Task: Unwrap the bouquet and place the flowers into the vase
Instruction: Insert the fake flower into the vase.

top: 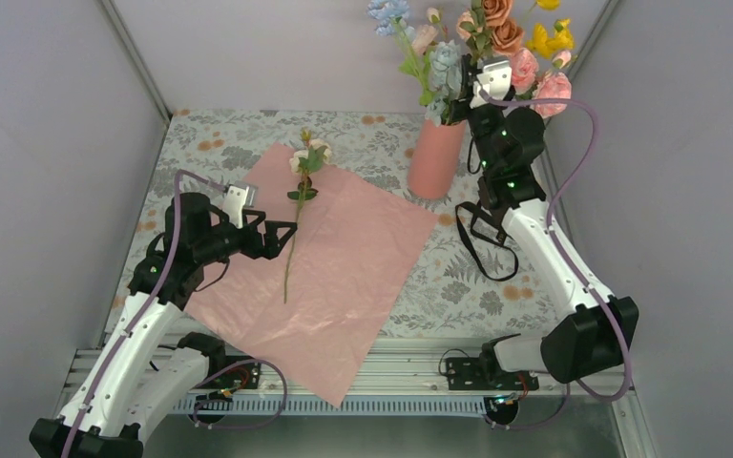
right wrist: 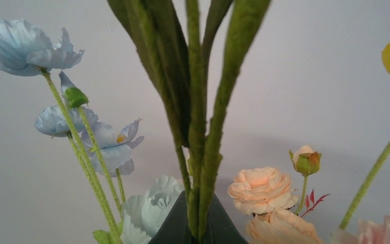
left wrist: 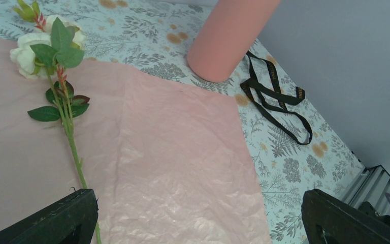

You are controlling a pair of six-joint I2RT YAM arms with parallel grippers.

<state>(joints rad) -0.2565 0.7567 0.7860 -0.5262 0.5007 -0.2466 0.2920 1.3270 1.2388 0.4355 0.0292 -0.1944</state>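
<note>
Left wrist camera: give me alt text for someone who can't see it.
A white flower on a long green stem lies on a flat pink paper sheet, its stem running down beside one finger of the open left gripper. Beyond the sheet, the base of a pink vase and a loose black ribbon rest on a flowered tablecloth.

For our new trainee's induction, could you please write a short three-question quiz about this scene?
1. True or false: the single white-bloomed flower with a green stem lies on the flat lilac-pink paper sheet.
2. Where does the loose black ribbon lie? A) around the white flower's stem B) on the floral-print tablecloth beside the tall salmon-pink cylinder vase C) on the paper sheet.
3. Which arm's jaws are shut on fuzzy green flower stems?
Key: 1 true; 2 B; 3 the right arm's jaws.
</note>
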